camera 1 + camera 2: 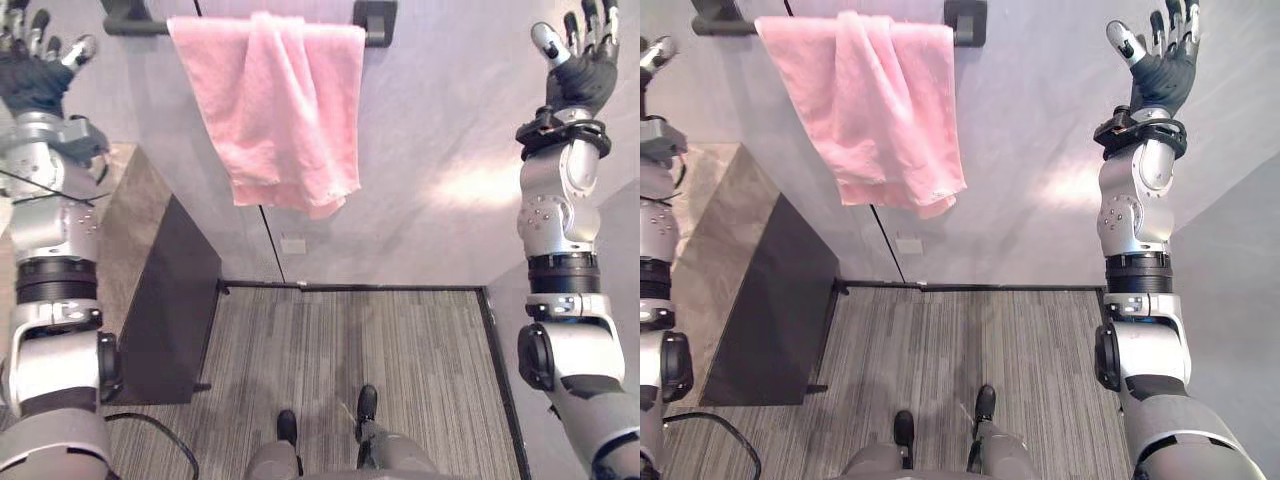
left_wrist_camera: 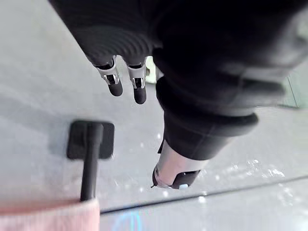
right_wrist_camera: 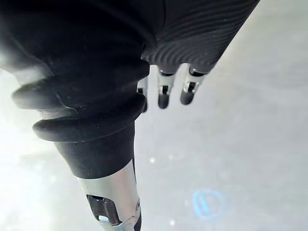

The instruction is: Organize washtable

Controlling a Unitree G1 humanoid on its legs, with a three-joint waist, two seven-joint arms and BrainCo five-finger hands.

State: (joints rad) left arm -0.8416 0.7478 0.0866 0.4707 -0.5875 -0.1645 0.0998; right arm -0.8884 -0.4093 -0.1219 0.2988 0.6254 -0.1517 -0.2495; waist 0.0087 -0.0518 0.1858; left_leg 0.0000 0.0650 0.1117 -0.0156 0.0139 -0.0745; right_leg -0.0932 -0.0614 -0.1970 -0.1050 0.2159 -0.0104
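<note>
Carpet (image 1: 350, 350) at six. Left hand (image 1: 30, 72) at ten, right hand (image 1: 585, 68) at two, both released, empty. Snagging the twelve-o'clock towel (image 1: 270, 110) could drag it off its rail (image 1: 135, 24).

Our left hand (image 1: 32, 75) and right hand (image 1: 585, 68)
We see dark ribbed covers (image 3: 202, 33), silver dark-tipped fingers (image 2: 110, 74), silver-grey arms (image 1: 556, 215), black joint bands (image 1: 563, 272).

Pink towel (image 1: 270, 110) drapes rail (image 1: 135, 25) centre; bare wall (image 1: 450, 120) right; counter (image 1: 130, 230) blocks lower left.

Right hand (image 3: 159, 38) close up, fingers (image 3: 163, 96) straight, thumb (image 3: 110, 202) apart, pale grey wall (image 3: 250, 144) beyond
</note>
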